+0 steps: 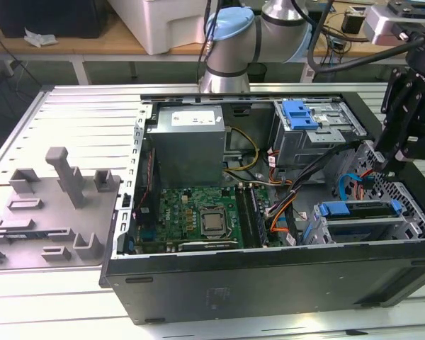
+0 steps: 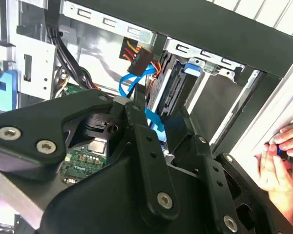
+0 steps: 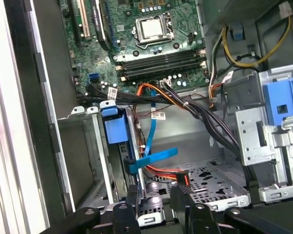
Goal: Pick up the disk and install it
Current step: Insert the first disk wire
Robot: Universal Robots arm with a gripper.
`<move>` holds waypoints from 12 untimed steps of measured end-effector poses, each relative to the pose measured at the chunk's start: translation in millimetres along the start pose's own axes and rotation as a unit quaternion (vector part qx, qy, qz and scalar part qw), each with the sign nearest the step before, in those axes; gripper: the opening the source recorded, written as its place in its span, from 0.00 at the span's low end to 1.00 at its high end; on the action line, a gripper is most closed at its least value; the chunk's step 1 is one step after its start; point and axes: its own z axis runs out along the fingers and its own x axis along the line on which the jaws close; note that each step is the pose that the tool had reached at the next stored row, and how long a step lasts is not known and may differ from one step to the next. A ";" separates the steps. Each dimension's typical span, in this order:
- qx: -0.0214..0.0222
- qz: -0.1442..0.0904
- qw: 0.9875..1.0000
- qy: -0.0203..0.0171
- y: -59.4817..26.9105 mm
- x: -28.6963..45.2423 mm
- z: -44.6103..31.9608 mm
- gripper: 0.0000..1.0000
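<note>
The disk [image 1: 343, 209] stands on edge in the drive bay at the case's near corner on the exterior view's right, its blue bracket tab uppermost. In the wrist views the disk [image 3: 115, 127] [image 2: 172, 90] sits between the bay's metal rails. My black gripper [image 1: 384, 164] hangs over that end of the case, beside the bay and a little above it. Its fingers are apart, so the gripper [image 3: 155, 195] [image 2: 158, 114] is open, with a loose blue ribbon cable [image 3: 154, 160] and the perforated case floor showing between them. Nothing is held.
The open computer case [image 1: 269, 273] holds a motherboard [image 1: 198, 212], a grey power-supply box [image 1: 188, 142], a metal cage with a blue latch [image 1: 304, 120] and bundles of cables [image 3: 195, 105]. A grey fixture [image 1: 57, 205] lies outside on the left. A person's hands hold a small dark object beyond the case.
</note>
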 end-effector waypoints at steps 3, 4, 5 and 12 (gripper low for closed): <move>0.000 0.006 1.000 0.000 -0.9 -3.0 0.4 0.44; 0.000 0.007 1.000 0.000 -0.9 -4.5 0.5 0.44; 0.000 0.008 1.000 0.000 -0.8 -7.7 1.0 0.44; 0.003 0.012 1.000 0.014 -1.6 -20.2 3.5 0.44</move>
